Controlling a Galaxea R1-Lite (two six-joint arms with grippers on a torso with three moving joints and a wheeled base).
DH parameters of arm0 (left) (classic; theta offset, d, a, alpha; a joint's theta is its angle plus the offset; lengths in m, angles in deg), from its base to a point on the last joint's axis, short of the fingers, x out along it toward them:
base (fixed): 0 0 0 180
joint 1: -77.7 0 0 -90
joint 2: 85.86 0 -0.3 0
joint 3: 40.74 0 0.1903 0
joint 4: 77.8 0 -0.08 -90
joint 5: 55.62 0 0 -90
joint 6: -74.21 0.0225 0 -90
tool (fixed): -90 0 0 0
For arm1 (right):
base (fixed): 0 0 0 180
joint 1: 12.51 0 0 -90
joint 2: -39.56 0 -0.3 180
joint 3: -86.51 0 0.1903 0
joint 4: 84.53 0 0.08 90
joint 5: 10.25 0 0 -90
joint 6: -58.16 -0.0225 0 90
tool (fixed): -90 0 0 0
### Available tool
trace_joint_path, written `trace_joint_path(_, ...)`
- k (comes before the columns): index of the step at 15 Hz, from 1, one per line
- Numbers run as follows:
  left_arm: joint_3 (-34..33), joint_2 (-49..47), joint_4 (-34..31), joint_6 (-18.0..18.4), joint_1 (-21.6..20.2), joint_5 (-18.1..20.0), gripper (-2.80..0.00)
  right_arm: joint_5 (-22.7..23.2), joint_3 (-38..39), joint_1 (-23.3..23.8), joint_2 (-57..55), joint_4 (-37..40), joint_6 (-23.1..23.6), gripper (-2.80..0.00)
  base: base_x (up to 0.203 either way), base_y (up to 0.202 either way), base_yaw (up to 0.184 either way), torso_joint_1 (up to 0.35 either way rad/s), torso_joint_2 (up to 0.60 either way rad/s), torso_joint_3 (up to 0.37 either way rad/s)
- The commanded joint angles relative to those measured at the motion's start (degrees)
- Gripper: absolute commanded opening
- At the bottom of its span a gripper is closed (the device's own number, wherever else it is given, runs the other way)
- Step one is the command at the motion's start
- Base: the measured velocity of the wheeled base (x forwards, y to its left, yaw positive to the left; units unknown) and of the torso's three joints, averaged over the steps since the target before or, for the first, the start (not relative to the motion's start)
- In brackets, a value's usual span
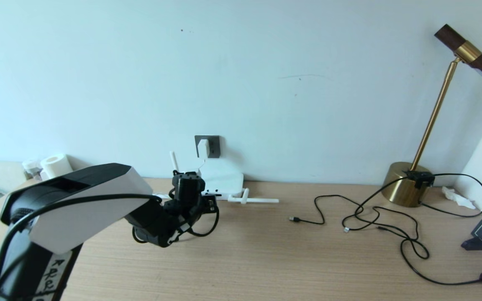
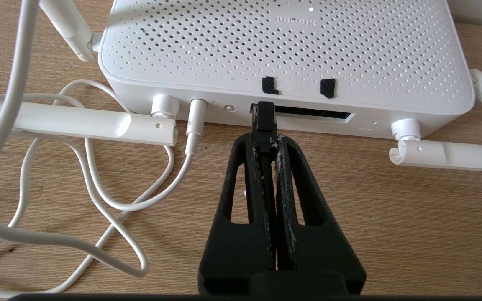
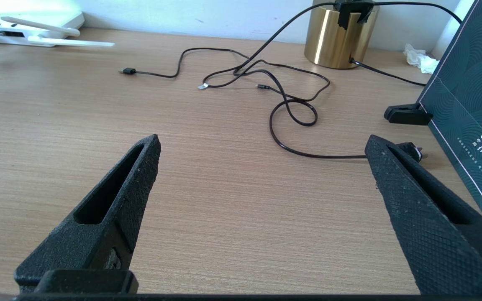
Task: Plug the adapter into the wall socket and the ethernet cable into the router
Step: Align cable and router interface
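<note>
Left wrist view has the left gripper (image 2: 266,138) pinching the ethernet cable (image 2: 265,119) plug, its tip at the left end of the dark port slot on the router (image 2: 287,50), while the adapter (image 1: 203,148) already sits in the wall socket (image 1: 212,146) beyond. I'd judge the last step is underway: a straight push until the clip seats. Whether it has clicked home is hidden by the fingers; the right gripper (image 3: 262,167) waits spread wide over the table (image 1: 266,259), far right.
</note>
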Motion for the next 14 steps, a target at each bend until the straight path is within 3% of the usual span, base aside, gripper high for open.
trace_joint_path(1,0.1,-0.3,0.3,-0.1,0.0,-0.1,-2.80,0.0,0.0,0.0,-0.1,0.0,0.0,0.00,0.000,0.000,0.000,0.000,0.00,0.000)
trace_joint_path(14,1.9,-1.3,-0.5,-0.1,-0.2,-0.1,-2.80,0.0,0.0,0.0,-0.1,0.0,0.0,0.00,0.000,0.000,0.000,0.000,0.00,0.000)
